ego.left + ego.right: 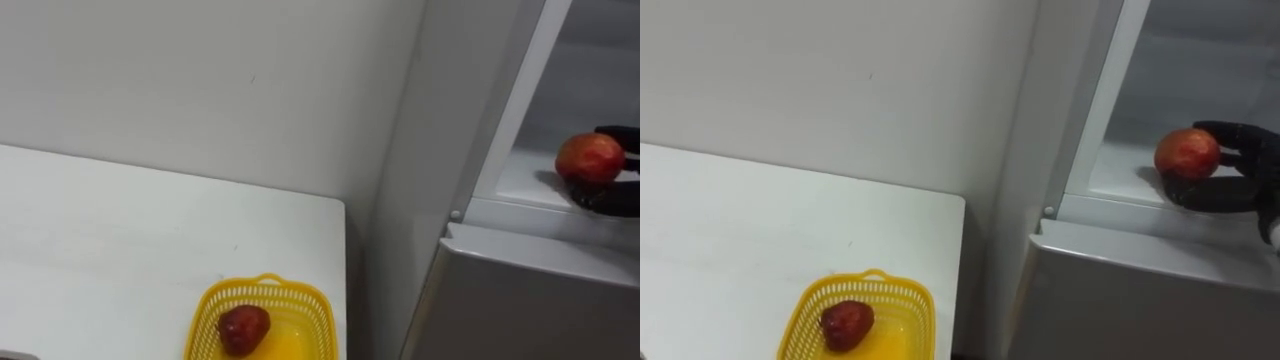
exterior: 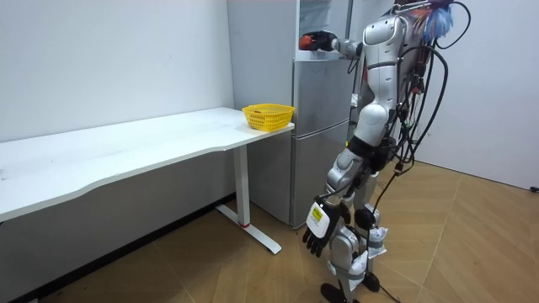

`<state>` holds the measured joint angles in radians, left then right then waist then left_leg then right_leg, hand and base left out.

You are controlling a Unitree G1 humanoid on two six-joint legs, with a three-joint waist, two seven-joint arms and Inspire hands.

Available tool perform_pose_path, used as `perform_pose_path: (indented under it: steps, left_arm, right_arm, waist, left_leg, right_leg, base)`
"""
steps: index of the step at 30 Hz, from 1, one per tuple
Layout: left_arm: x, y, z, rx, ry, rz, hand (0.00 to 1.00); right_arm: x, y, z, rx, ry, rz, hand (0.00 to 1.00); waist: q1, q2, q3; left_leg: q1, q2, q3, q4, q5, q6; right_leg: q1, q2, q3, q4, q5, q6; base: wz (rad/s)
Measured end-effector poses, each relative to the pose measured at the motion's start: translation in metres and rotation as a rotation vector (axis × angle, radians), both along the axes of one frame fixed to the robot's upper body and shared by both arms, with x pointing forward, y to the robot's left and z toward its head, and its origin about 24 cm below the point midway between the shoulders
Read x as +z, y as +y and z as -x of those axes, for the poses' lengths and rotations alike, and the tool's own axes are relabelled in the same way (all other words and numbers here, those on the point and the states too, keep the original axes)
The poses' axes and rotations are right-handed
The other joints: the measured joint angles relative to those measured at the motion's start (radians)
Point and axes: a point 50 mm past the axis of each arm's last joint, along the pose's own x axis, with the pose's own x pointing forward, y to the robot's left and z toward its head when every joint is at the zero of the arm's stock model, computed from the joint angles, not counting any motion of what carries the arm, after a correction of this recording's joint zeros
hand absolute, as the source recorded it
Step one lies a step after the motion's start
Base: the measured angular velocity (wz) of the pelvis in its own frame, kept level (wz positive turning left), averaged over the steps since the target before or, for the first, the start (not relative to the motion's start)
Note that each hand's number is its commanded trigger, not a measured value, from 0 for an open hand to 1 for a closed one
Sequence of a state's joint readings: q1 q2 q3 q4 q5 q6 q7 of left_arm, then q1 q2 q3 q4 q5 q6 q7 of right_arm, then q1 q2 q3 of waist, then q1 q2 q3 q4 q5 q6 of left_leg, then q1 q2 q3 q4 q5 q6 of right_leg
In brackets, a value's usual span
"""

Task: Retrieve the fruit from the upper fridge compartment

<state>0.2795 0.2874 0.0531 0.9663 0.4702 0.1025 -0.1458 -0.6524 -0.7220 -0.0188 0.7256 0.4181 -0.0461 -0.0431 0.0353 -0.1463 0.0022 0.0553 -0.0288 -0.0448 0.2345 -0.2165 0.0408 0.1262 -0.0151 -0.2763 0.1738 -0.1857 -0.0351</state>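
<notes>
I see my right robot hand (image 1: 1230, 190) at 3 o'clock, fingers curled round the red apple (image 1: 1187, 153) over the upper fridge shelf (image 1: 1120, 172). The left robot hand (image 2: 323, 229) hangs relaxed.

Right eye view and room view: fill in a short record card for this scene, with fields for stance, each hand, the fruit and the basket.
Stance: standing at the fridge, next to the white table
Right hand: in the upper compartment, fingers curled round a red-and-yellow fruit
Left hand: hanging low by the leg, relaxed
Basket: yellow, on the table's end nearest the fridge, holding a dark red fruit
</notes>
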Motion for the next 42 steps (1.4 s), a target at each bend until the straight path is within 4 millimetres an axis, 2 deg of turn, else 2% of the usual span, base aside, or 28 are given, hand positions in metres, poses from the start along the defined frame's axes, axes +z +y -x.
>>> perform_pose_path:
  steps: [3,11,19,25,29,34,36,37,42]
  left_arm:
    - [0.001,0.001,-0.002,0.002,-0.014,-0.009,0.00]
    - [0.001,0.001,-0.007,0.003,-0.043,-0.038,0.00]
    - [0.000,-0.002,-0.008,0.002,-0.057,-0.032,0.00]
    - [-0.002,-0.002,-0.003,0.012,-0.045,-0.048,0.00]
    - [-0.003,-0.003,-0.001,0.019,-0.042,-0.058,0.00]
    - [-0.006,-0.012,0.003,0.047,-0.052,-0.042,0.00]
    - [-0.006,-0.012,0.001,0.045,-0.060,-0.043,0.00]
    - [-0.006,-0.012,0.001,0.042,-0.066,-0.041,0.00]
    - [-0.006,-0.013,-0.004,0.066,-0.089,-0.029,0.00]
  right_arm:
    - [0.000,0.002,0.002,-0.012,-0.014,0.004,1.00]
    - [0.009,0.029,0.014,0.040,-0.107,0.093,1.00]
    - [0.037,0.051,0.026,0.082,-0.260,0.130,1.00]
    - [0.037,0.069,0.050,0.111,-0.323,0.223,1.00]
    - [0.039,0.076,0.057,0.122,-0.355,0.235,1.00]
    - [0.071,0.094,0.081,0.151,-0.546,0.315,1.00]
    - [0.078,0.098,0.087,0.159,-0.595,0.334,1.00]
    - [0.083,0.101,0.090,0.166,-0.619,0.345,1.00]
    - [0.087,0.117,0.098,0.215,-0.675,0.372,1.00]
  waist:
    - [-0.001,0.002,-0.0027]
    - [-0.008,0.017,-0.0129]
    - [-0.031,0.024,-0.0094]
    - [-0.031,0.026,-0.0068]
    - [-0.036,0.030,-0.0042]
    - [-0.033,0.039,-0.0053]
    - [-0.035,0.038,-0.0068]
    - [-0.034,0.042,-0.0044]
    - [-0.030,0.043,-0.0035]
  left_leg:
    - [-0.002,0.000,-0.001,0.003,0.000,0.000]
    - [-0.008,0.000,0.004,0.008,0.000,0.000]
    - [0.002,0.001,0.020,0.004,0.000,0.001]
    - [0.010,0.002,0.035,-0.001,0.000,0.001]
    - [0.011,0.002,0.044,-0.004,0.000,0.002]
    - [0.008,0.006,0.065,-0.022,0.001,0.003]
    - [0.010,0.008,0.068,-0.022,0.001,0.003]
    - [0.010,0.009,0.072,-0.025,0.001,0.003]
    - [0.027,0.015,0.073,-0.037,0.001,0.002]
  right_leg:
    - [-0.003,0.000,0.000,0.000,0.000,0.000]
    - [-0.009,-0.001,0.001,0.005,0.000,0.000]
    - [-0.007,0.001,0.028,0.013,0.000,0.000]
    - [-0.005,0.001,0.038,0.009,0.000,0.001]
    - [-0.009,0.002,0.054,0.008,0.000,0.002]
    - [-0.028,0.005,0.077,0.009,0.000,0.003]
    - [-0.031,0.007,0.080,0.009,0.001,0.003]
    - [-0.035,0.007,0.084,0.010,0.001,0.003]
    - [-0.025,0.012,0.086,0.012,0.001,0.002]
  base:
    - [0.00]
    - [0.00]
    - [-0.05]
    - [-0.07]
    - [-0.08]
    - [-0.13]
    - [-0.06]
    - [-0.08]
    - [-0.02]
